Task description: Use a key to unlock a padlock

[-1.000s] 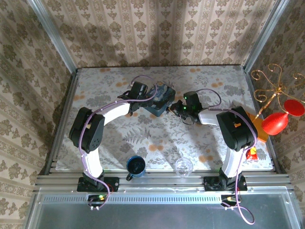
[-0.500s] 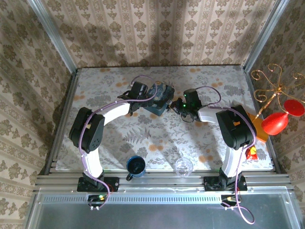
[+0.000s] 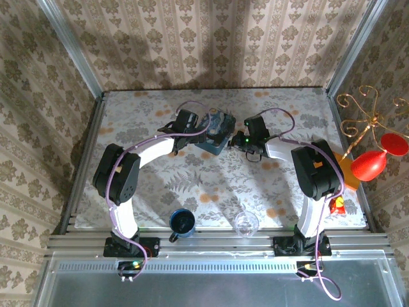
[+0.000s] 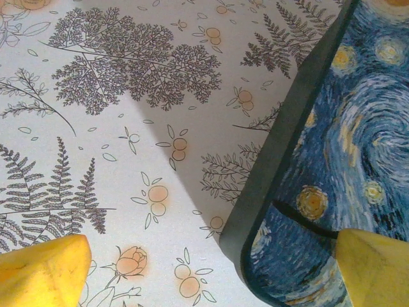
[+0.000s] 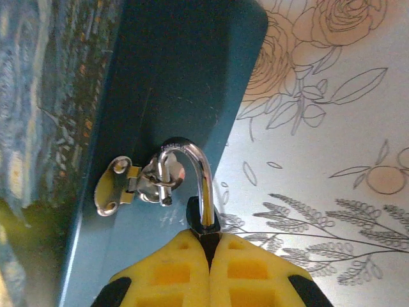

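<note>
The padlock (image 5: 203, 220) is a small dark body with a shiny shackle. It hangs at the hasp (image 5: 118, 185) on the side of the blue starry-night tin (image 5: 172, 77). My right gripper (image 5: 208, 246) is shut on the padlock's body. One shackle leg sits in the body, while its free end hooks through the hasp's loop, apart from the body. The key is out of view. My left gripper (image 4: 211, 262) is open and straddles the tin's (image 4: 345, 141) corner, one yellow finger (image 4: 45, 272) over the cloth, the other over the lid. From above, the left gripper (image 3: 195, 131) and right gripper (image 3: 238, 139) flank the tin (image 3: 216, 126).
A dark blue mug (image 3: 183, 222) and a clear glass (image 3: 246, 224) stand near the table's front edge between the arm bases. Red ornaments (image 3: 369, 164) on a gold wire stand sit beyond the right rail. Aluminium rails and papered walls enclose the floral-clothed table (image 3: 147, 109).
My right gripper has moved toward the back of the table along the tin's right side, and the tin has turned slightly. The left arm has stayed put.
</note>
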Robot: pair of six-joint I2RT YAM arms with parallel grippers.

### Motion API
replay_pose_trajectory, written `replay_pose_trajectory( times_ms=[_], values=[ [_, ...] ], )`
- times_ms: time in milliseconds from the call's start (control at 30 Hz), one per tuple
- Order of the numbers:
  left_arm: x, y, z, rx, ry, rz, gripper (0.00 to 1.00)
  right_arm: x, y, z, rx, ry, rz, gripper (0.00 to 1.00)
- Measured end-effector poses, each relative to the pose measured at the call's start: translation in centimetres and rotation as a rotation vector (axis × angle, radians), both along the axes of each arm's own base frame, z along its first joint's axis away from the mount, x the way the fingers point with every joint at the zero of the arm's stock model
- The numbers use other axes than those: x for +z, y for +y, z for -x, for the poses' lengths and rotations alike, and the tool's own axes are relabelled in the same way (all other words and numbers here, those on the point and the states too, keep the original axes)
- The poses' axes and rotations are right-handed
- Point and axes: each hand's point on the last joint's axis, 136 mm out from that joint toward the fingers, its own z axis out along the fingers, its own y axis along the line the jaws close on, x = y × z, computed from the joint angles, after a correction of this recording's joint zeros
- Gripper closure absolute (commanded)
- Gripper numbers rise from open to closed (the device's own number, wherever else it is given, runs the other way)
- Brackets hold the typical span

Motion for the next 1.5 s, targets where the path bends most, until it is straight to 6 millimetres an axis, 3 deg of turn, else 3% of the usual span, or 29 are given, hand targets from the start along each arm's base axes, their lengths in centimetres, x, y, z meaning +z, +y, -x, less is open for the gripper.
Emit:
replay_pose_trajectory(
  times_ms=[267,567,667,767,867,967,1133,1233,1400,1500],
  values=[
    [0.0,0.0,0.0,0.000,0.002,-0.001,0.02,0.1,-0.5,-0.2,0.064,-0.046,0.178,1.00],
    [0.3,0.0,-0.1,-0.006,0.001,-0.013,0.00,0.3,-0.9,-0.7,0.024,-0.072,0.226,1.00],
    [1.0,0.3,-0.5,-0.013,-0.019,-0.048,0.00,0.3,-1.2,-0.9,-0.004,-0.074,0.228,1.00],
    [3.0,0.0,-1.6,-0.024,-0.078,-0.078,0.00,0.2,-1.5,-1.0,-0.022,-0.076,0.227,1.00],
    [5.3,-1.4,-2.8,-0.047,-0.160,-0.087,0.00,-0.5,-1.7,-0.5,-0.033,-0.063,0.223,1.00],
    [6.1,-3.8,-3.4,-0.091,-0.216,-0.092,0.00,-1.0,-1.9,0.1,-0.041,-0.055,0.217,1.00],
    [3.6,-8.0,-4.2,-0.177,-0.223,-0.161,0.00,-1.0,-2.1,0.3,-0.056,-0.055,0.209,1.00],
    [1.7,-9.4,-4.0,-0.215,-0.199,-0.230,0.01,-1.0,-2.2,0.4,-0.060,-0.055,0.207,1.00],
    [1.8,-9.1,-3.9,-0.220,-0.199,-0.308,0.15,-1.0,-2.6,0.3,-0.089,-0.054,0.209,1.00],
    [1.5,-8.5,-3.5,-0.219,-0.196,-0.338,0.35,-0.9,-3.1,0.1,-0.117,-0.051,0.193,1.00]
  ],
)
